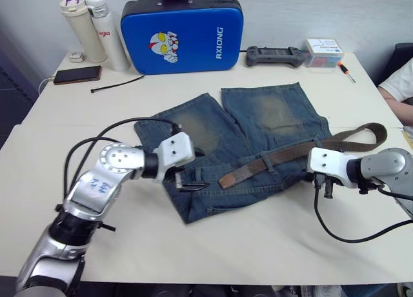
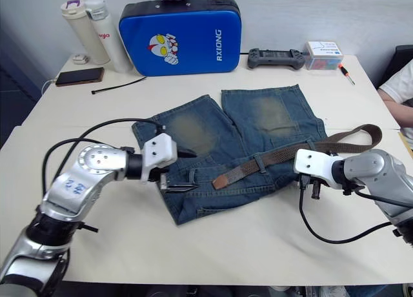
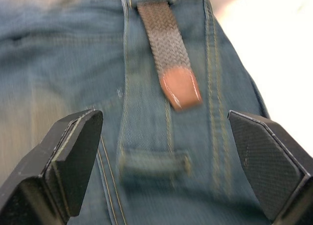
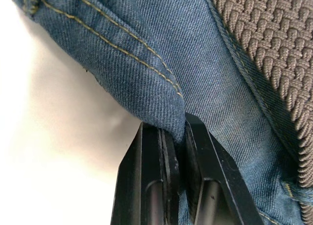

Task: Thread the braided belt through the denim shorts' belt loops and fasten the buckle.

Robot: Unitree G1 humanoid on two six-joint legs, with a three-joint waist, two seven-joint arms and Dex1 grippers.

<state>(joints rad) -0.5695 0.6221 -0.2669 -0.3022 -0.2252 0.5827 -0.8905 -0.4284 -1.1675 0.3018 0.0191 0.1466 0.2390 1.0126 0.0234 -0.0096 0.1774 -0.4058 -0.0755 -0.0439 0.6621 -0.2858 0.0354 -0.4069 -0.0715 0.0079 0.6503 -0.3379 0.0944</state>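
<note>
Left claw (image 1: 188,181) hovers wide open over the shorts, just before the belt's tan tip.

Right claw (image 4: 175,137) pinches the shorts (image 1: 271,116) shut at the waist edge on the robot's right. Across the shorts' waist the belt (image 1: 277,156) already runs under some loops (image 2: 259,163). One loop (image 3: 152,164) past the tip waits with no belt in it. Off the shorts' right edge, the belt's long tail curls on the table (image 1: 213,245). I cannot see the buckle. So I think threading is partly done and fastening is left.

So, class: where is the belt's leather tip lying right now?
The braided belt's tip lies on the denim shorts' waistband, just right of the open left gripper.
</note>
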